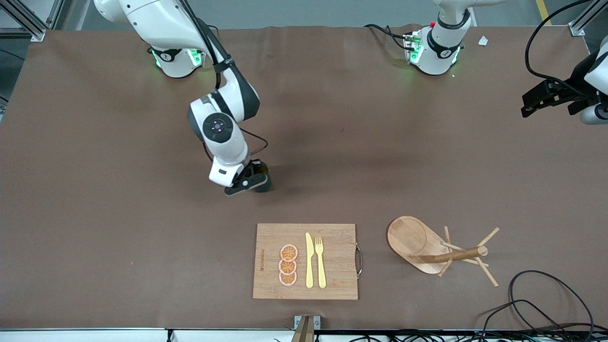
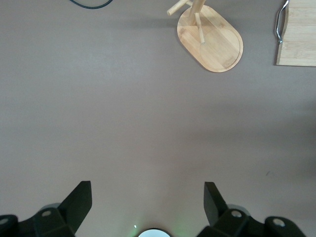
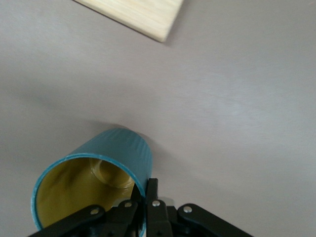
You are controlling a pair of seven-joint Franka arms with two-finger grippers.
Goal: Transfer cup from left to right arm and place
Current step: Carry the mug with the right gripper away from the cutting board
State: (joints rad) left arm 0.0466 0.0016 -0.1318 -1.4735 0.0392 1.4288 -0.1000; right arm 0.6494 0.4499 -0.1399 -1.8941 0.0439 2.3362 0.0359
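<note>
Your teal cup (image 3: 106, 168) sits in the right gripper (image 3: 145, 197), low over the bare brown counter (image 1: 118, 228) and farther from the front camera than the cutting board. In the right wrist view you see its ribbed outside and yellowish inside, the mouth tipped toward the camera, with the fingers (image 3: 150, 190) pinched together on the rim wall. Whether the base touches the counter you cannot tell. In the front view the cup (image 1: 262, 183) is mostly hidden under the right gripper (image 1: 249, 183), showing only as a dark shape beside it.

Your left gripper (image 1: 541, 97) hangs in the air over the left arm's end of the counter, waiting. Its 2 fingers (image 2: 79, 202) stand wide apart with nothing between them.

Nearer the front camera lies the bamboo cutting board (image 1: 332, 266), with a metal handle (image 1: 359, 259) on the edge toward the left arm's end. On it lie 3 orange slices (image 1: 288, 265) in a row, overlapping one another, and beside them a yellow knife (image 1: 309, 261) and a yellow fork (image 1: 320, 261), side by side.

Beside the board, toward the left arm's end, stands the wooden peg rack (image 1: 441, 254) on its oval base. A black cable (image 1: 546, 304) loops on the counter near it.
</note>
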